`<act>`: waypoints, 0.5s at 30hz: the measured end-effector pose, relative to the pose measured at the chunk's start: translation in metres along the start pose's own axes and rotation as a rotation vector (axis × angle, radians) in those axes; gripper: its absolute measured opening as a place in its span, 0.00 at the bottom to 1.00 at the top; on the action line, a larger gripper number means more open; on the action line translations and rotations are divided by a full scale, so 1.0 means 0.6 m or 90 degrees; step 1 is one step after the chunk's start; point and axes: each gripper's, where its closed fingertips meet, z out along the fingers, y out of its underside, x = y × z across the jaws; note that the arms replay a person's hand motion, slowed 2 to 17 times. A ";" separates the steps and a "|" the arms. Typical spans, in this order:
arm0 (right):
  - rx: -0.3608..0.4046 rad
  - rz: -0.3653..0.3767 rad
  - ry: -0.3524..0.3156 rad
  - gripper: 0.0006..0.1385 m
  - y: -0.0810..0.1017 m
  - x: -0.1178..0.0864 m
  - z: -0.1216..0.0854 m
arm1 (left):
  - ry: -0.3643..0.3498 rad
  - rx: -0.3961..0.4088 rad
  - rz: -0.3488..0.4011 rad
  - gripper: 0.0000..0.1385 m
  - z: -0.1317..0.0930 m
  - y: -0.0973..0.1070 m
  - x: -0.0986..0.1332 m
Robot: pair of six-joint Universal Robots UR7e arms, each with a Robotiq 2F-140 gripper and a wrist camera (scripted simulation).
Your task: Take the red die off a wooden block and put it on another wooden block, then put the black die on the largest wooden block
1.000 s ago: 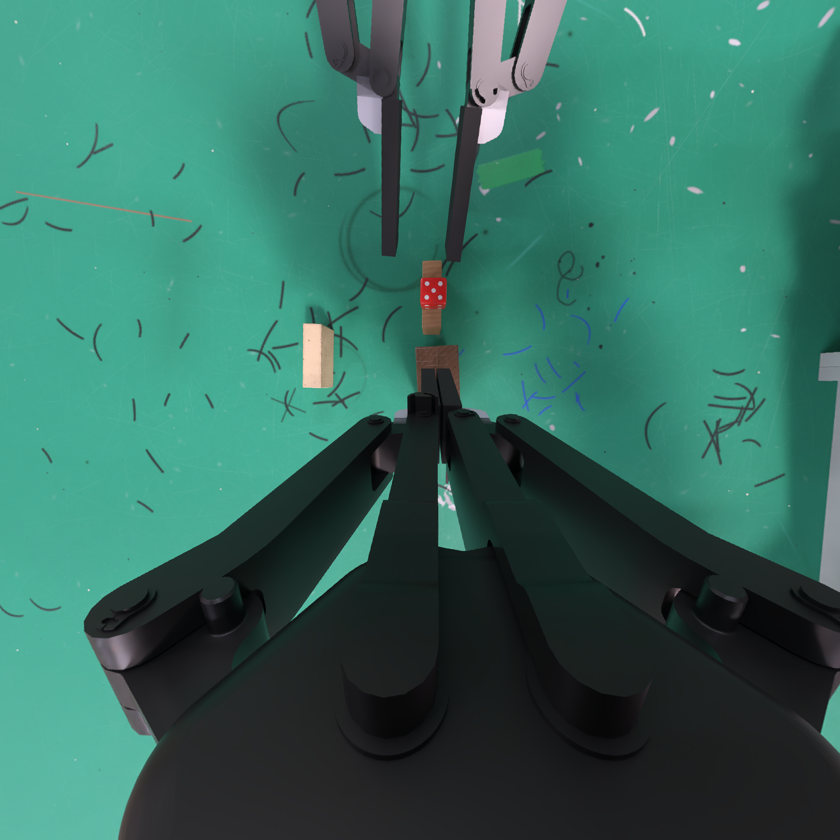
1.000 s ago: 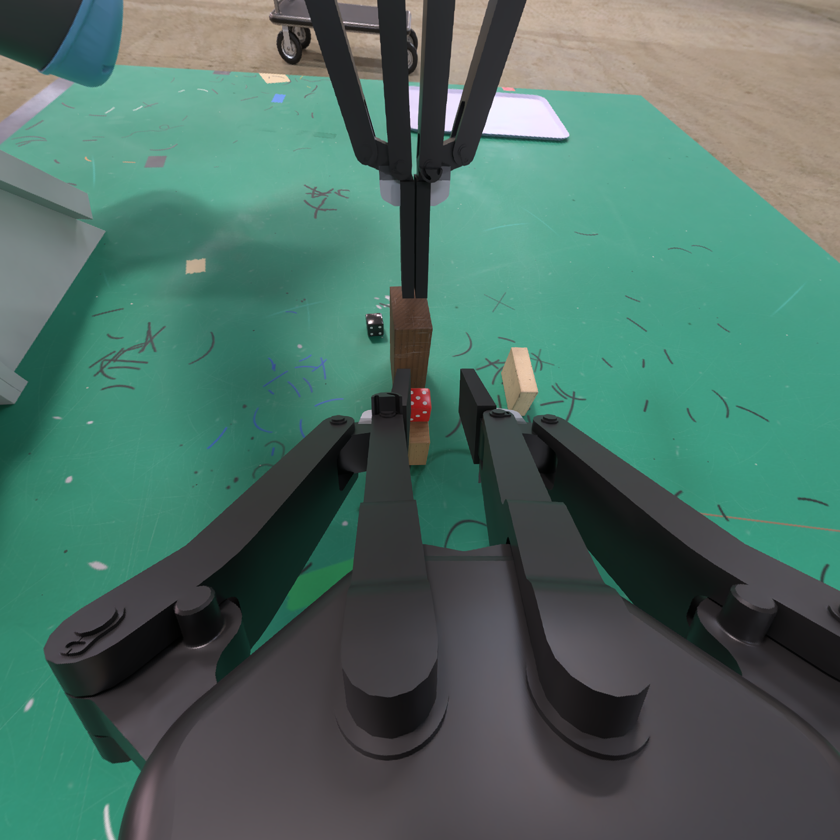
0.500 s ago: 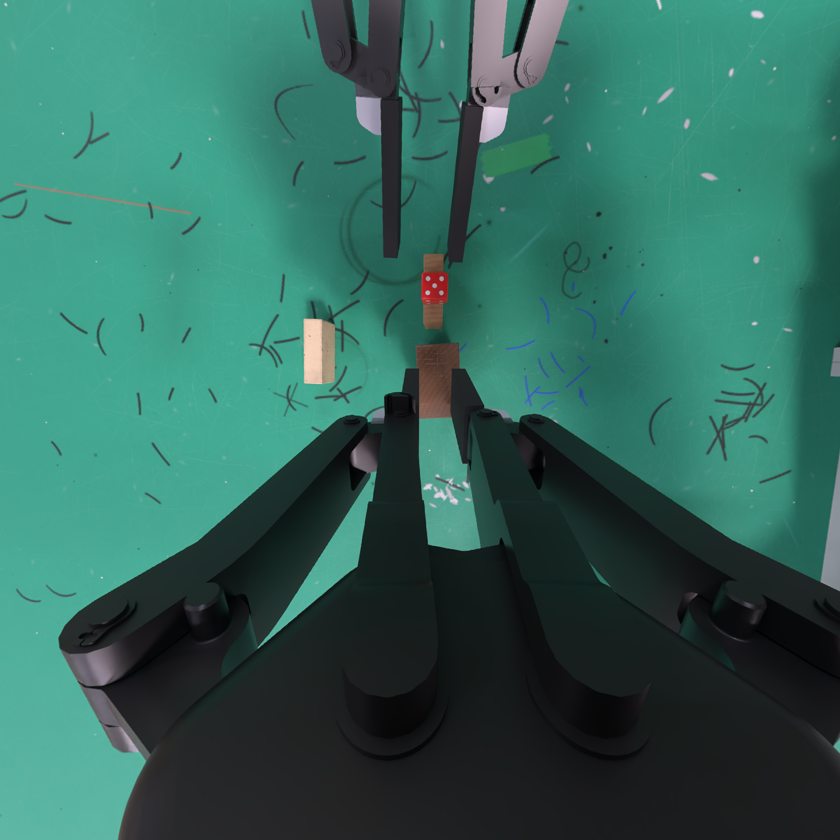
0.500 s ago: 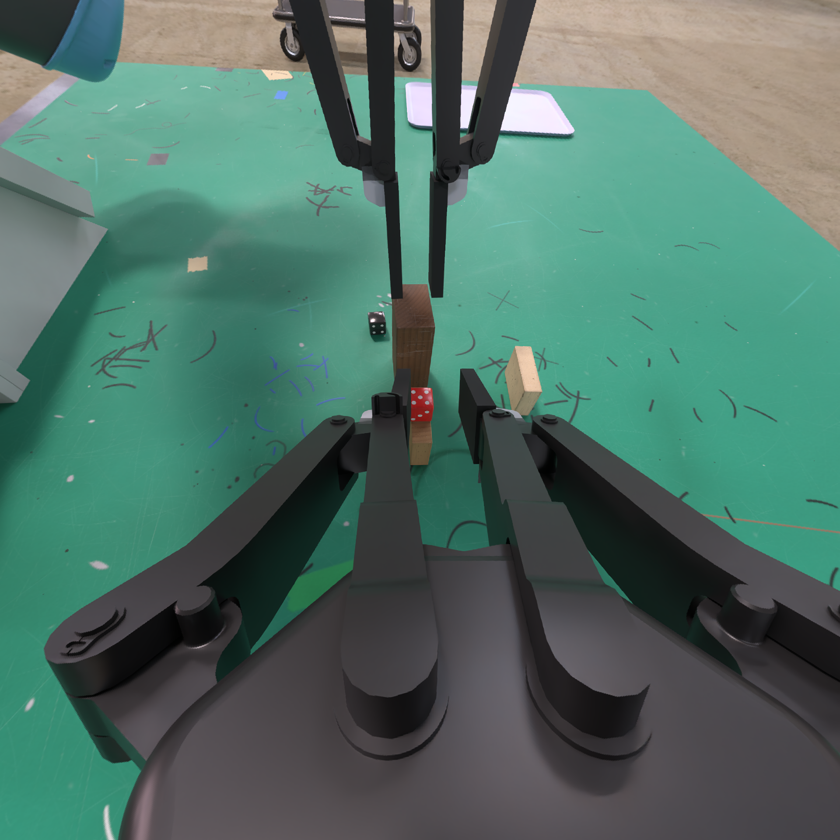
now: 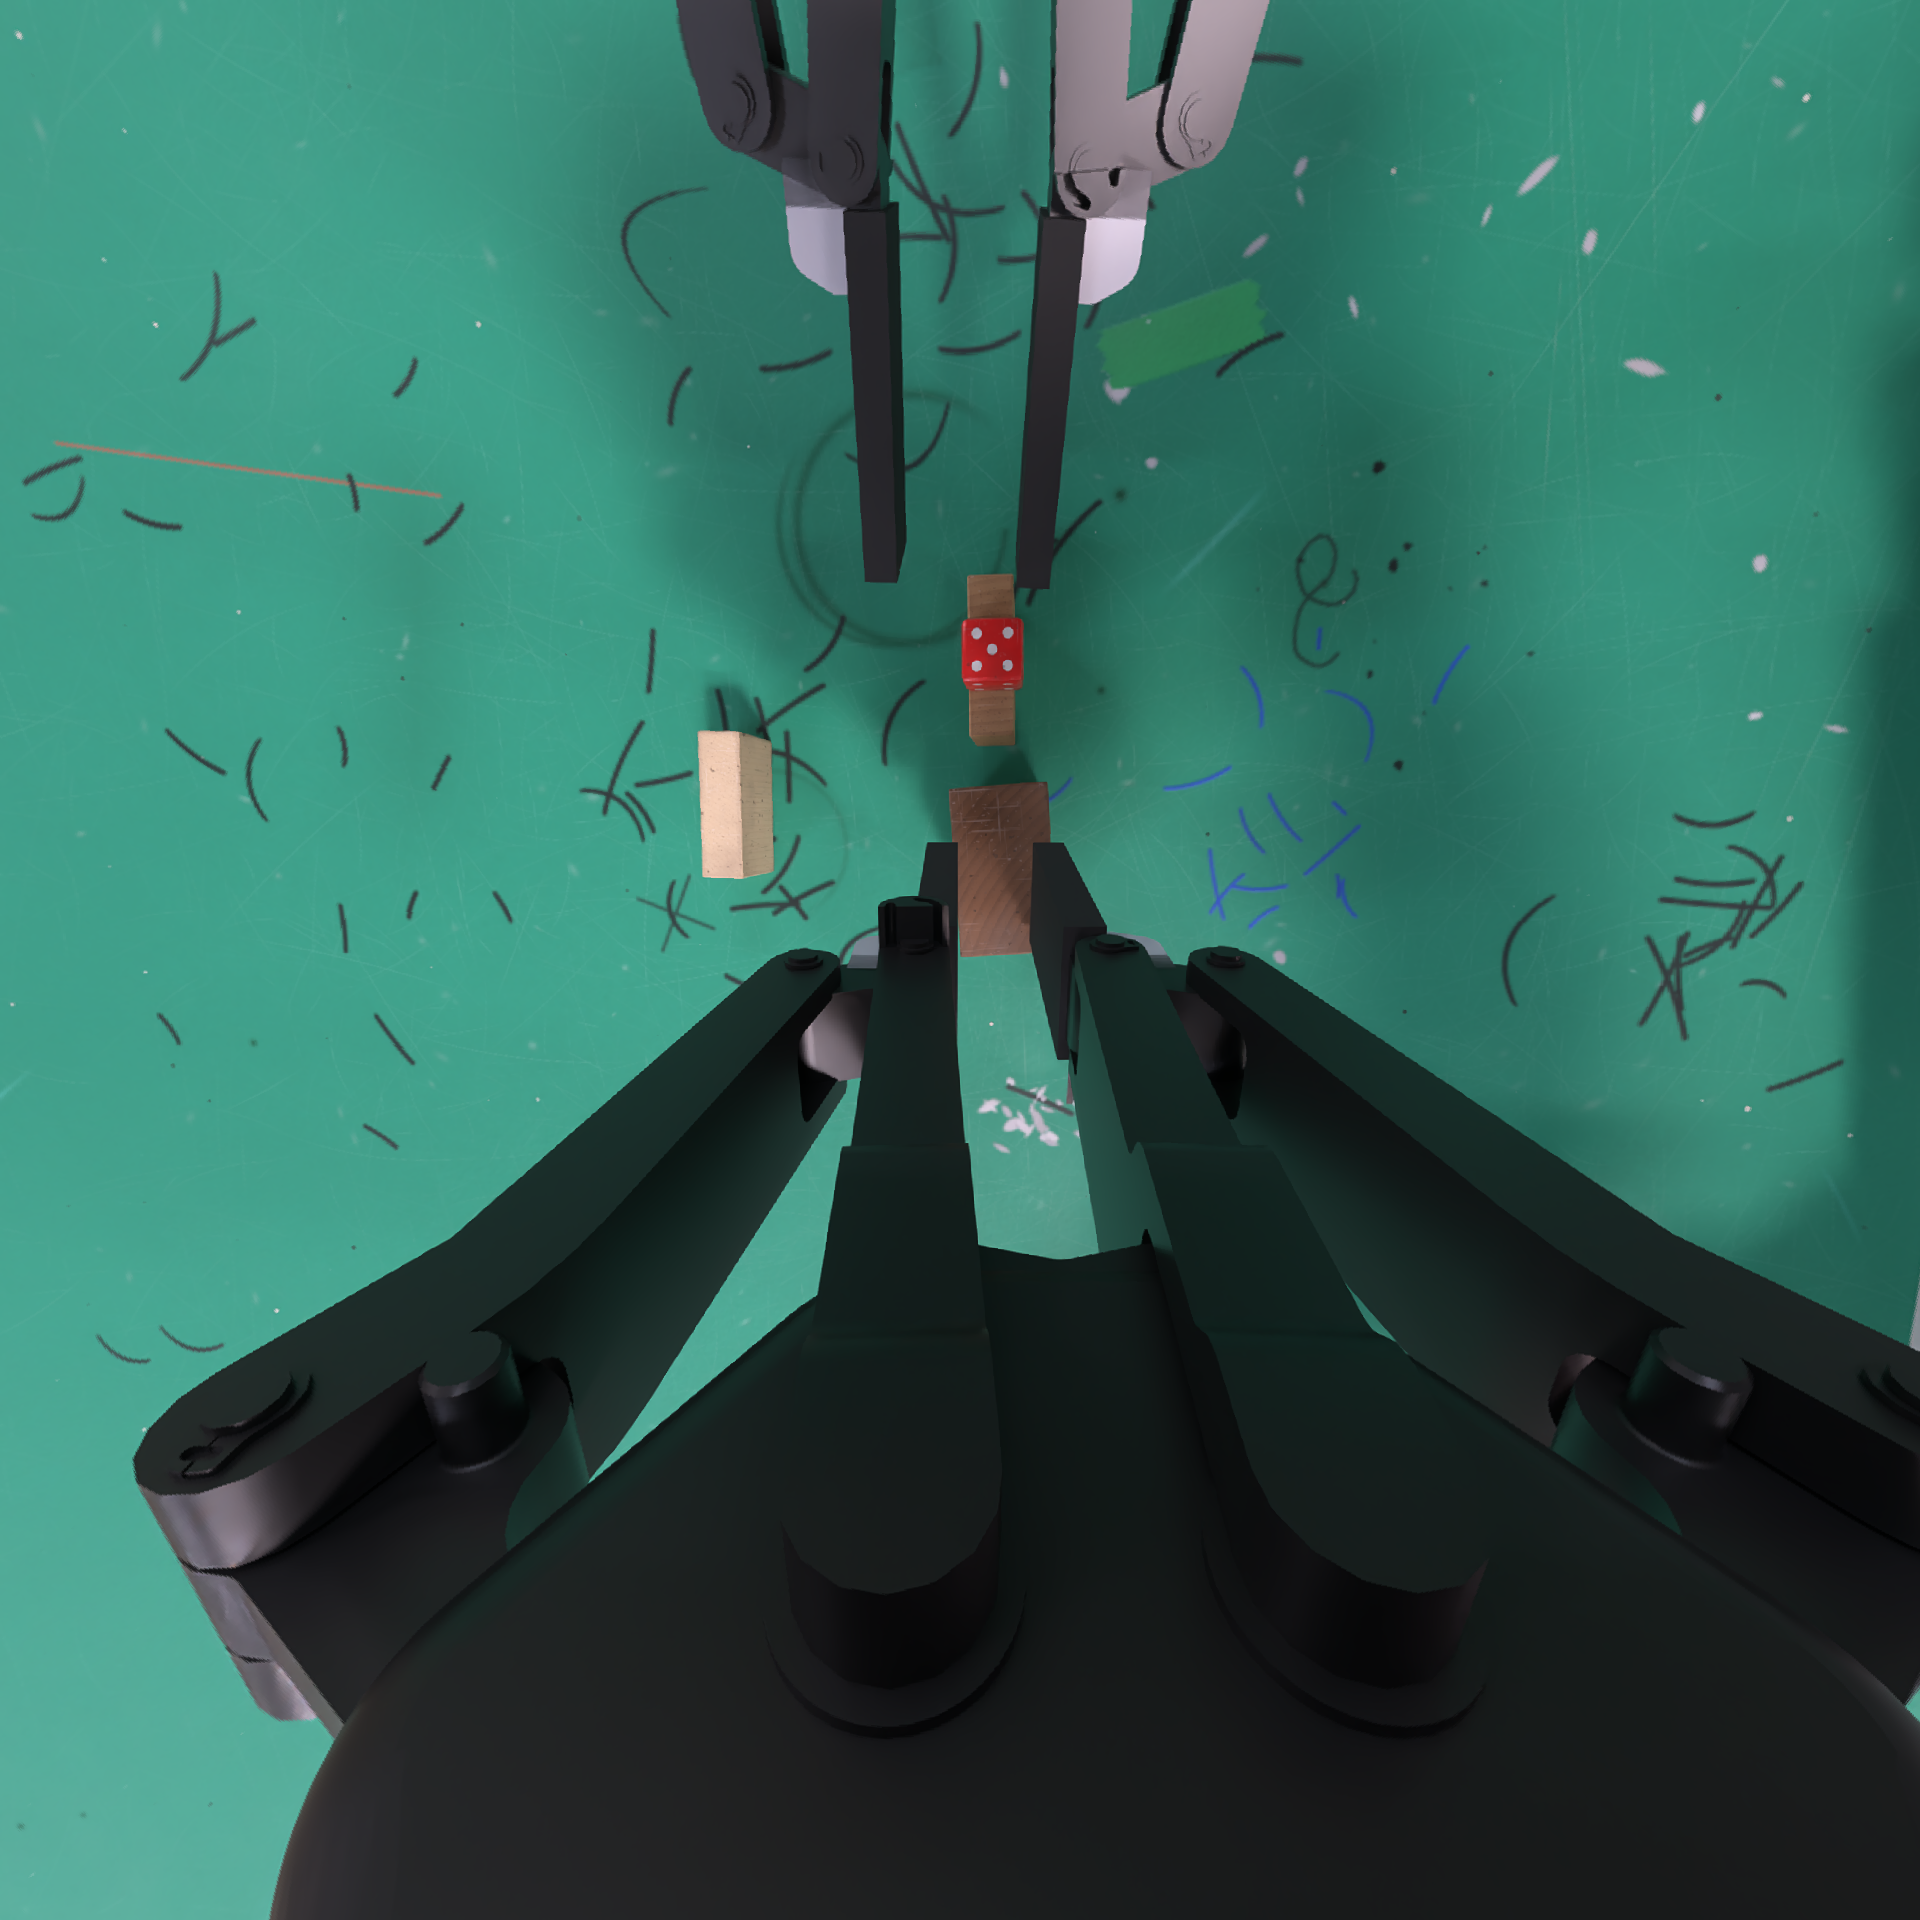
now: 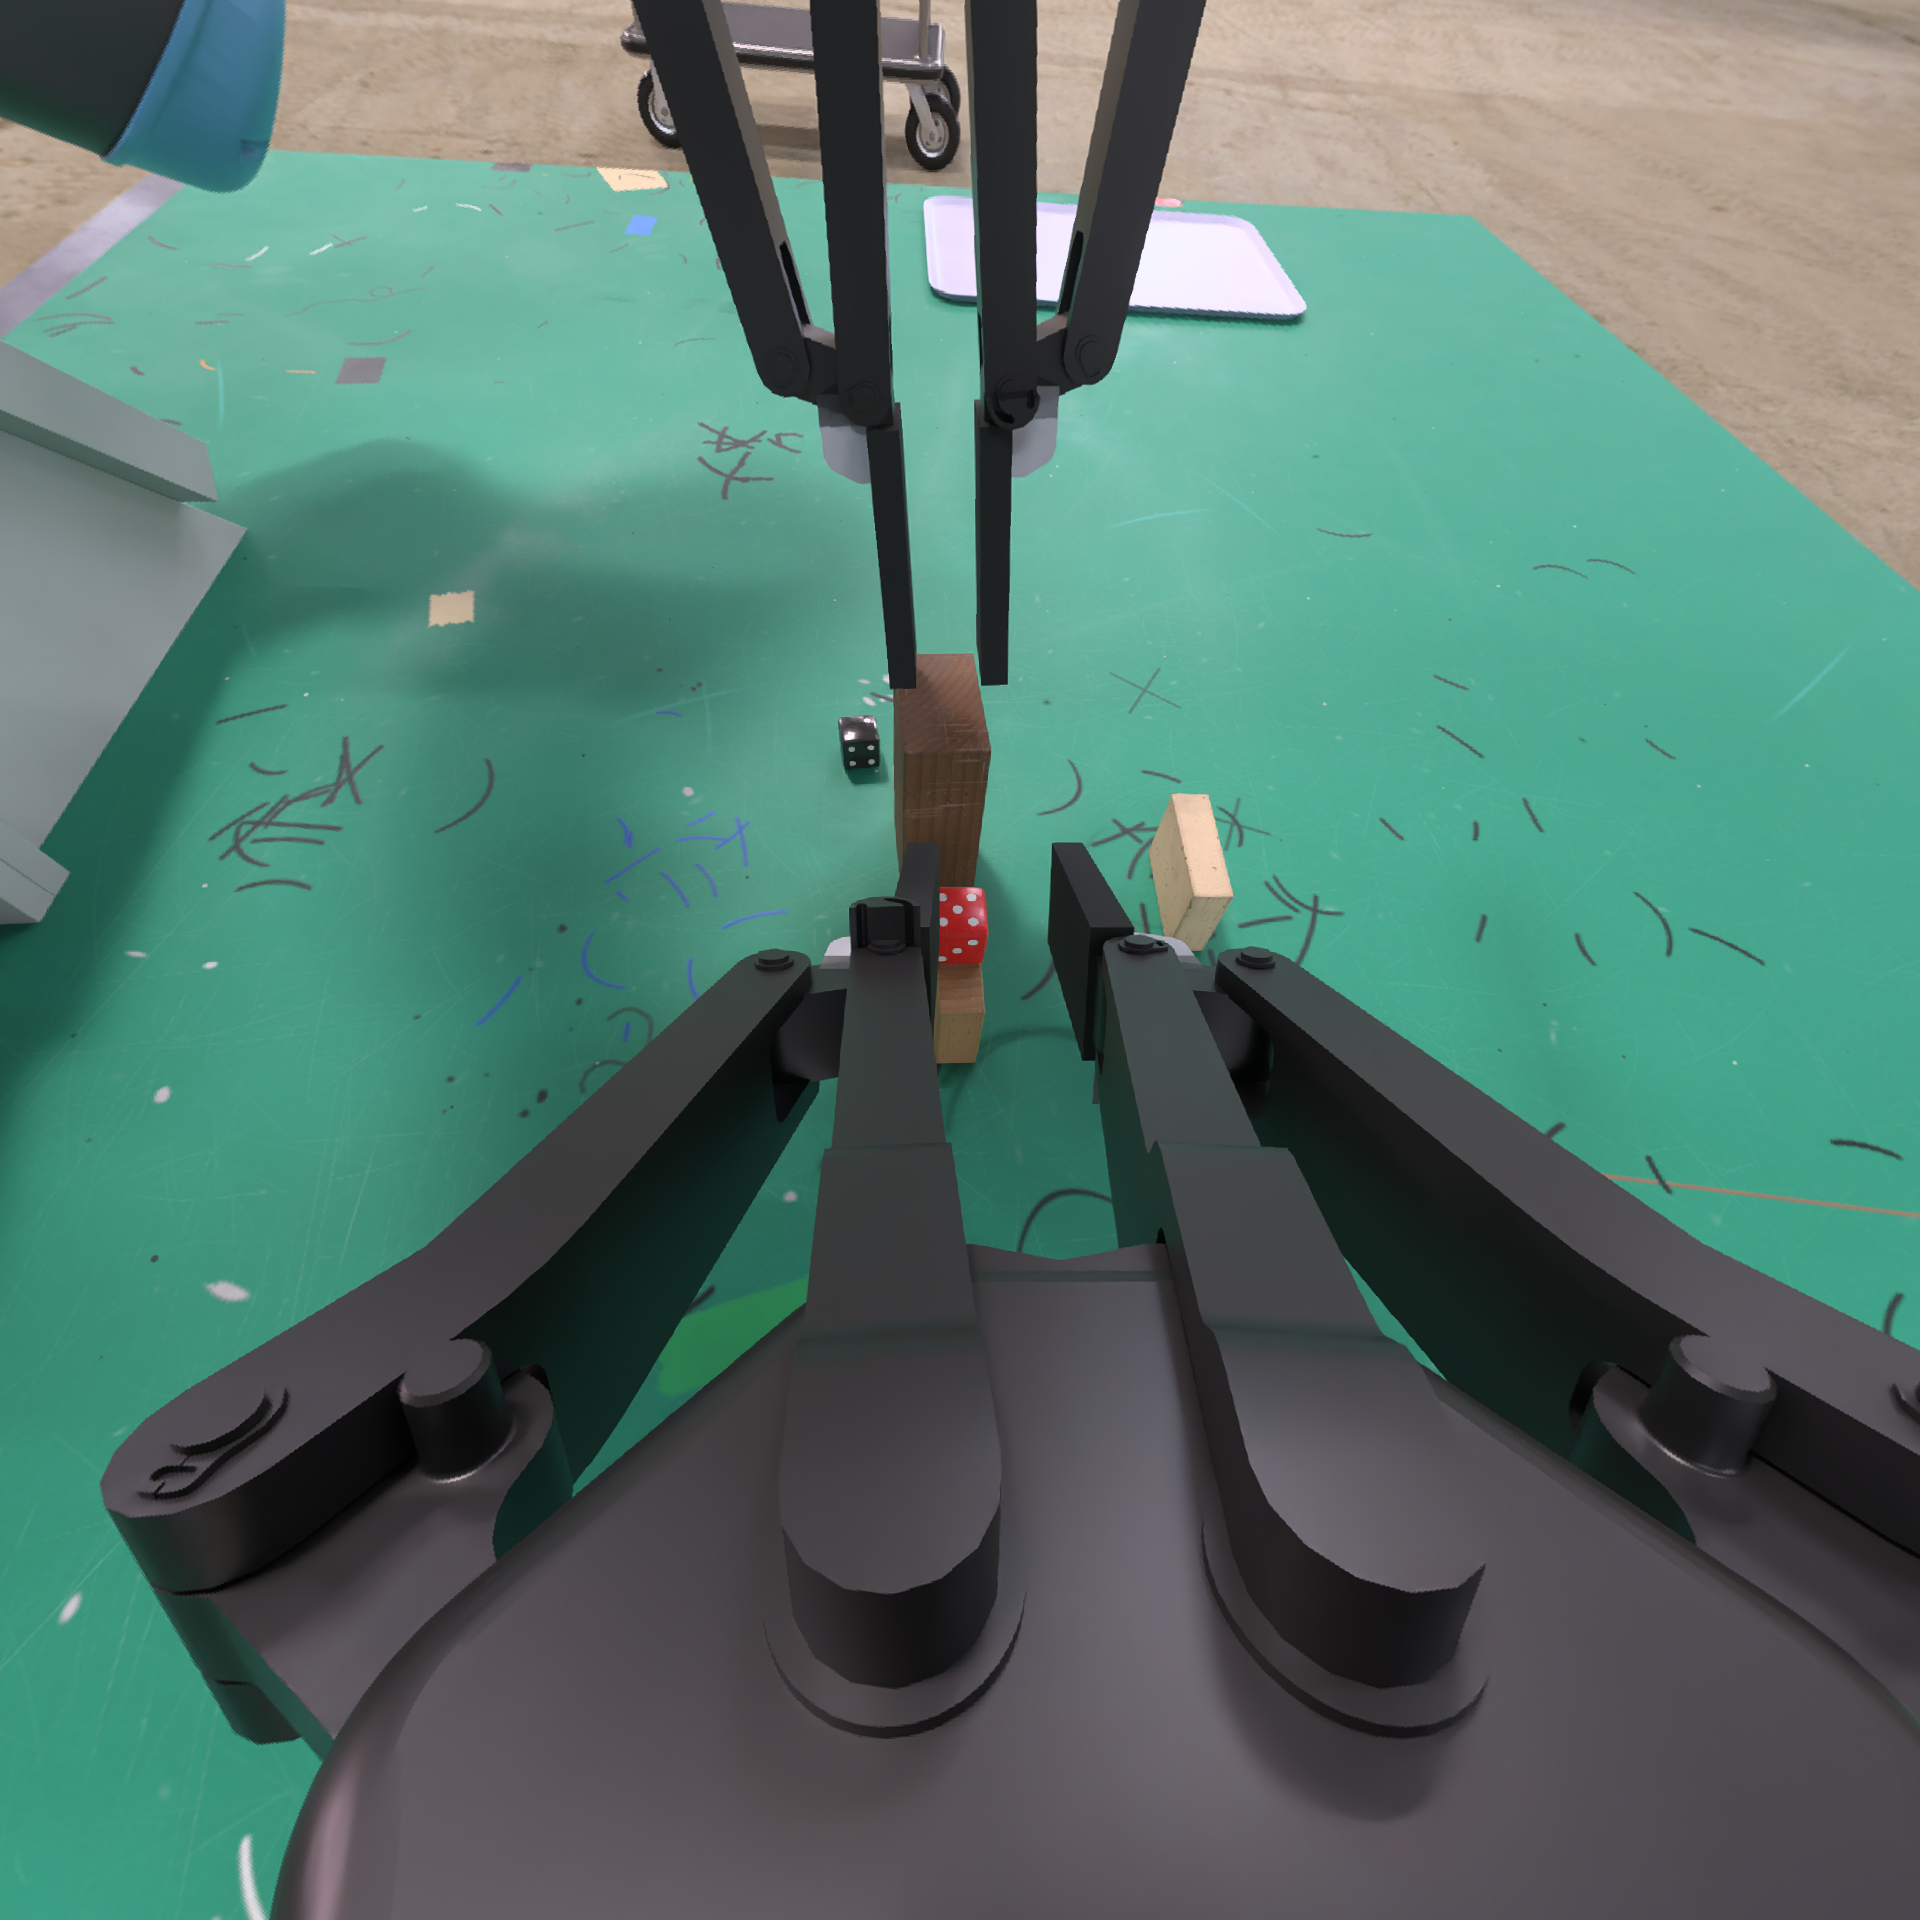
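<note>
The red die [image 6: 961,923] sits on a small tan wooden block [image 6: 958,1018], just inside the left finger of my right gripper [image 6: 997,878], which is open around it. The die also shows in the left wrist view [image 5: 991,652]. Behind it stands the tall dark brown block [image 6: 940,769]. My left gripper [image 5: 995,862] is open and hangs over this block [image 5: 997,831], its fingertips flanking the block's top. The black die [image 6: 859,744] lies on the mat to the left of the tall block. A pale wooden block [image 6: 1192,868] lies to the right.
The green mat [image 6: 1455,727] is covered in pen marks. A white tray [image 6: 1195,260] lies at its far edge, with a wheeled cart [image 6: 790,62] on the floor beyond. A grey box [image 6: 83,623] stands at the left edge.
My left gripper has opened from shut, and its fingers now flank the top of the tall dark block. The right gripper, dice and blocks have not moved.
</note>
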 end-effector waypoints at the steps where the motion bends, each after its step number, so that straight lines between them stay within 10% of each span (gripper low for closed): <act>1: 0.000 0.000 0.000 0.20 0.000 0.000 0.000 | -0.003 -0.001 0.001 0.14 0.000 0.000 0.000; 15: 0.010 0.000 0.009 0.20 -0.005 0.003 -0.009 | -0.031 0.114 -0.051 0.13 -0.037 -0.018 -0.004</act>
